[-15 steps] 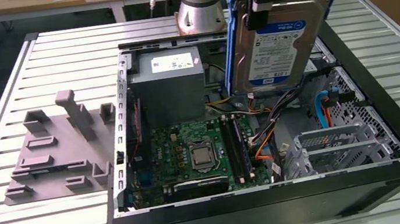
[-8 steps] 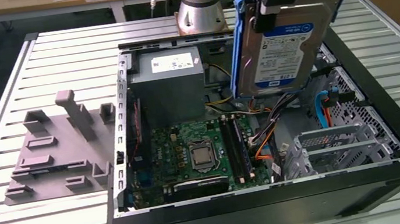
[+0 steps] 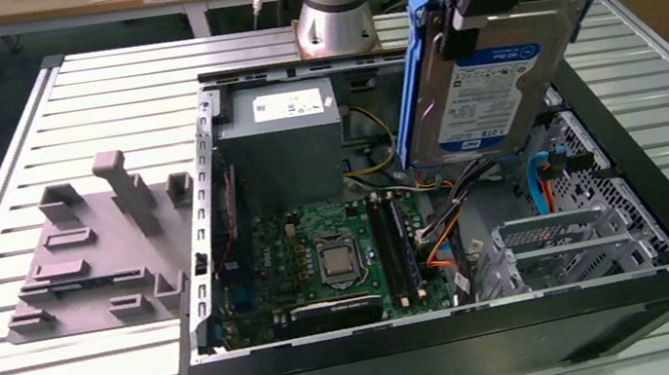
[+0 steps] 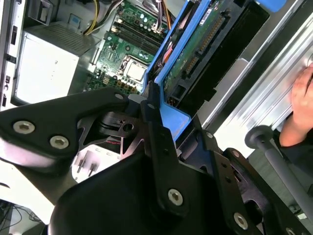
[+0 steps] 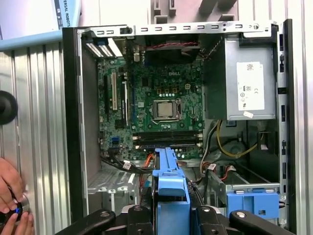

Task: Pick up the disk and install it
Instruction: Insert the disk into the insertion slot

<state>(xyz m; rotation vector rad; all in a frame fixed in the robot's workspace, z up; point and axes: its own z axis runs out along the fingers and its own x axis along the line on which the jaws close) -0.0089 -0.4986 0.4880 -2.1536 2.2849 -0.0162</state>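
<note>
The disk (image 3: 477,79), a silver drive with a white-and-blue label in a blue plastic carrier, hangs upright and slightly tilted above the open computer case (image 3: 460,332). My gripper (image 3: 487,14) is shut on its upper end, over the case's far right part. In the second wrist view the disk's green circuit-board side (image 4: 195,54) and the blue carrier (image 4: 173,117) run away from the black fingers (image 4: 152,127). In the first wrist view the carrier's blue edge (image 5: 168,191) sits between the fingers, above the case interior.
Inside the case are a grey power supply (image 3: 287,130), the motherboard (image 3: 332,257), orange and blue cables, and a metal drive cage (image 3: 578,242) with a blue latch bracket (image 5: 252,203). A purple fixture (image 3: 96,260) lies on the slatted table. A person's hand (image 5: 10,196) rests beside the case.
</note>
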